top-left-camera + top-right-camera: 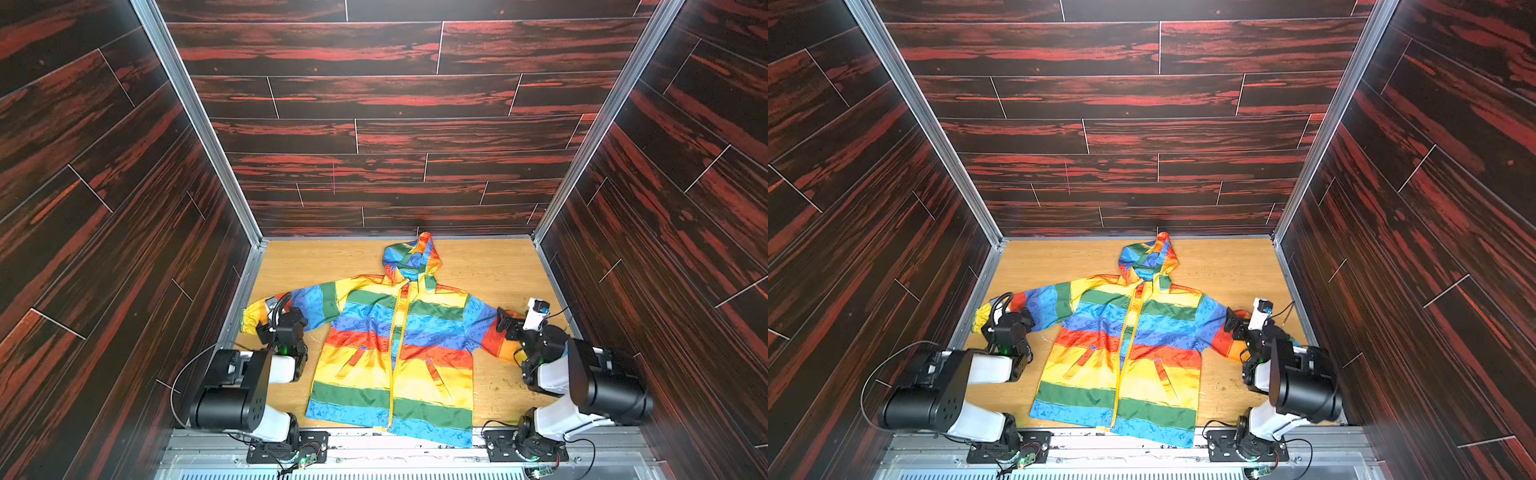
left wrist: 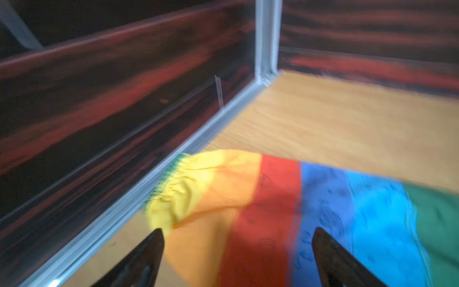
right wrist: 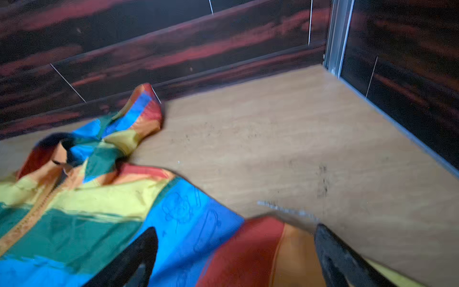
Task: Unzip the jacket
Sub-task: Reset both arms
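While one jacket [image 1: 390,353] lies zipped, two pockets [image 1: 356,356]; left fingers [image 2: 146,258], right fingers [image 3: 334,253] gape.

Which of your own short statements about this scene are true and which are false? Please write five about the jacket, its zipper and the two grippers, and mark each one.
1. The jacket lies front up on the table. True.
2. The zipper is open down to the hem. False: it looks closed along the front.
3. The left gripper is open over a sleeve. True.
4. The right gripper is shut on the hood. False: its jaws stand wide apart near the other sleeve, away from the hood.
5. The hood points toward the robot's bases. False: it points to the back wall.
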Tool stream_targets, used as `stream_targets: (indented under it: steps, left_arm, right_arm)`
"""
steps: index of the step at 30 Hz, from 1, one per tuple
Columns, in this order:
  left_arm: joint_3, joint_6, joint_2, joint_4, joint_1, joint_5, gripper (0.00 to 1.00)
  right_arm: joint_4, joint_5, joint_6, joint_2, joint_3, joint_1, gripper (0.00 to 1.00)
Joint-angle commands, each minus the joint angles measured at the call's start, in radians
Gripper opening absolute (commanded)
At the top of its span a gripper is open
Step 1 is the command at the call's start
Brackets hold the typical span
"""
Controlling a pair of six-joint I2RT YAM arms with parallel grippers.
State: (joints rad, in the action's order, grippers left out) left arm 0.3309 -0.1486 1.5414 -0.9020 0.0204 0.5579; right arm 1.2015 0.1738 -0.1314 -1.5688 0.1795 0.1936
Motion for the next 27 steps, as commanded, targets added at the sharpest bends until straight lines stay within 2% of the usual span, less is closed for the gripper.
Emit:
stream_targets:
  steps: [1, 2, 4, 5, 7, 13, 21, 24, 27]
  left_arm:
    - [0.048, 0.024, 0.032, -0.064, -0.008, -0.135, 1.00]
    - [0.049, 0.016, 0.025, -0.051, -0.008, -0.122, 1.00]
    - [0.062, 0.014, -0.002, 0.023, -0.008, -0.122, 1.00]
    - [0.074, 0.004, -0.008, 0.057, -0.008, -0.106, 1.00]
    - [0.070, 0.000, 0.004, 0.026, -0.008, -0.088, 1.00]
    - [0.074, 0.001, -0.004, 0.047, -0.008, -0.092, 1.00]
    - [0.073, 0.000, -0.004, 0.046, -0.007, -0.092, 1.00]
    - [0.073, 0.000, -0.004, 0.046, -0.008, -0.092, 1.00]
    - [0.073, 0.000, -0.004, 0.046, -0.008, -0.092, 1.00]
  right_arm:
    - [-0.085, -0.106, 0.076, 0.008, 0.138, -0.091, 0.99]
    - [-0.058, -0.214, 0.109, 0.020, 0.114, -0.139, 0.99]
    - [0.177, -0.411, 0.139, -0.011, 0.023, -0.214, 0.99]
    - [0.238, -0.431, 0.143, -0.019, -0.005, -0.222, 0.99]
    - [0.186, -0.463, 0.142, -0.016, 0.020, -0.230, 0.99]
    - [0.118, -0.465, 0.125, -0.007, 0.051, -0.220, 0.99]
    - [-0.031, -0.360, 0.085, 0.003, 0.115, -0.167, 0.99]
    - [-0.077, -0.278, 0.069, 0.005, 0.136, -0.130, 0.99]
    - [-0.061, -0.283, 0.073, 0.009, 0.126, -0.131, 0.99]
